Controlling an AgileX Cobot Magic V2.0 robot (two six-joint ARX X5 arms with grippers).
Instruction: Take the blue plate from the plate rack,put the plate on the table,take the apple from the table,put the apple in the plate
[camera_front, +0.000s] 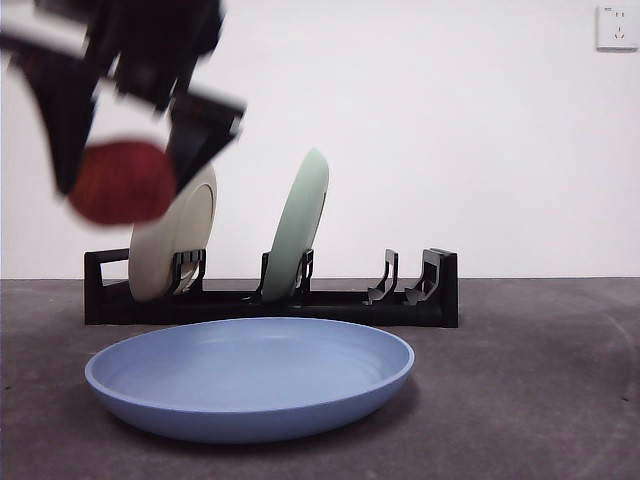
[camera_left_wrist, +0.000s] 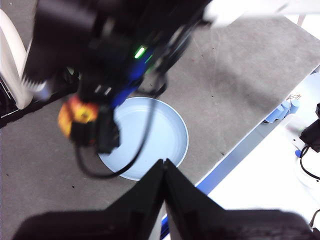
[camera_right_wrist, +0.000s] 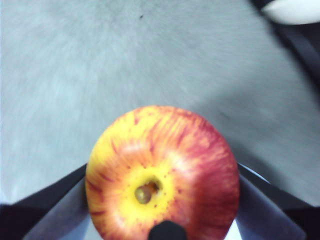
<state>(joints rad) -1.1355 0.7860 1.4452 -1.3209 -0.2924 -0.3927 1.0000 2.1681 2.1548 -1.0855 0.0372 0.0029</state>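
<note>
A: What does the right gripper (camera_front: 125, 175) have?

B: It is clamped on the apple (camera_right_wrist: 162, 175), one black jaw on each side, and holds it in the air at the upper left of the front view, above and left of the blue plate (camera_front: 250, 375).

A: And the other arm?

B: The left gripper (camera_left_wrist: 164, 167) hangs high over the table (camera_front: 540, 380), its jaws pressed together with nothing between them. From its wrist camera the other arm shows below it, carrying the apple beside the plate's rim.

A: What is in the plate?

B: Nothing. It lies flat on the table in front of the plate rack (camera_front: 270, 295), its inside bare.

A: And the rack?

B: Two plates stand on edge in it: a cream-white plate (camera_front: 170, 245) at the left end, partly behind the apple, and a pale green plate (camera_front: 298, 225) in the next slot, leaning a little. The prongs to the right hold nothing.

A: How does the apple look?

B: Red with streaks on one side and yellow toward the other, with fine red speckles and a brownish dimple in the middle facing the right wrist camera. In the front view it is a blurred dark red ball.
</note>
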